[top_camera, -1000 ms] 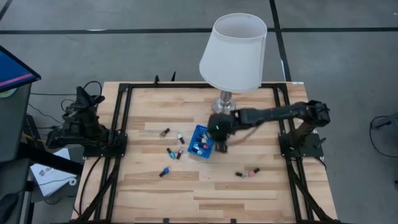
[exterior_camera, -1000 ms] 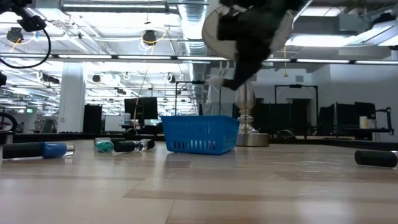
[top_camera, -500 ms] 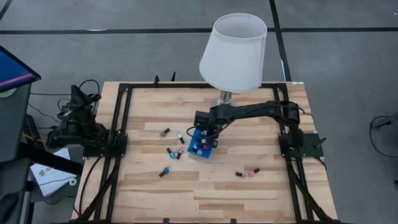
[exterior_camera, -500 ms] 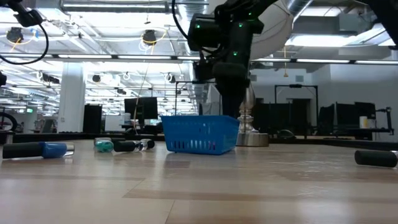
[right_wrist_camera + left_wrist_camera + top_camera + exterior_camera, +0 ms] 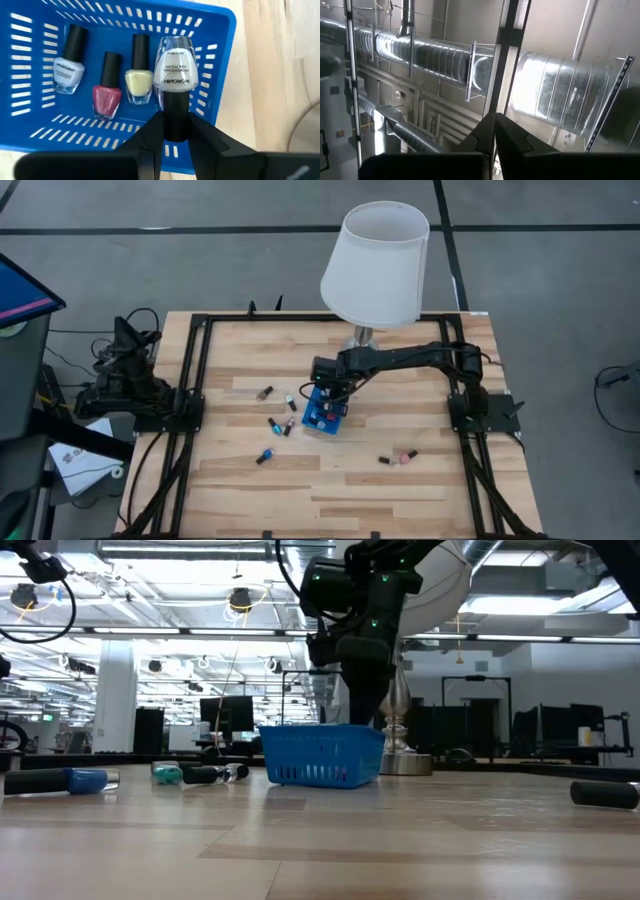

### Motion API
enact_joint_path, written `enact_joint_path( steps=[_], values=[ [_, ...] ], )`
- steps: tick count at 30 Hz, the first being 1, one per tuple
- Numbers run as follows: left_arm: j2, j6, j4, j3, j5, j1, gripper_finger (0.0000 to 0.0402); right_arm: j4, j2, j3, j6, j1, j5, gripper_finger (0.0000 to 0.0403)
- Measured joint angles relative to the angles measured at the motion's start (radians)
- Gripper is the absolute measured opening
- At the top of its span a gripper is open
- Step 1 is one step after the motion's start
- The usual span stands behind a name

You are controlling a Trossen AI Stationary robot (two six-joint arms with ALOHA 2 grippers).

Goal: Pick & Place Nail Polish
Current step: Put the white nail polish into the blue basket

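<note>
The right gripper (image 5: 172,131) holds a pale clear-glass nail polish bottle (image 5: 174,75) by its black cap over the small blue plastic basket (image 5: 223,65) at frame centre. Four bottles lie inside; seven remain on the wooden table (image 5: 400,490).

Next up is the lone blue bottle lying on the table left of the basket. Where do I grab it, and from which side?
Take the blue bottle by its dark cap, coming straight down with the jaws across its length. It lies flat on its side with nothing touching it.
</note>
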Motion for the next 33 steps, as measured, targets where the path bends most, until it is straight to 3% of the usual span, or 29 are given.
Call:
enact_joint_path(
  steps=[24,33],
  values=[
    [0.0,-0.002,0.0,0.0,0.001,0.0,0.0008,0.005,0.0,0.0,-0.011,-0.007,-0.01,0.0073],
    [0.0,-0.005,0.0,0.0,0.001,0.0,0.0008,0.08,-0.001,-0.023,0.006,-0.013,-0.028,0.0073]
  ],
)
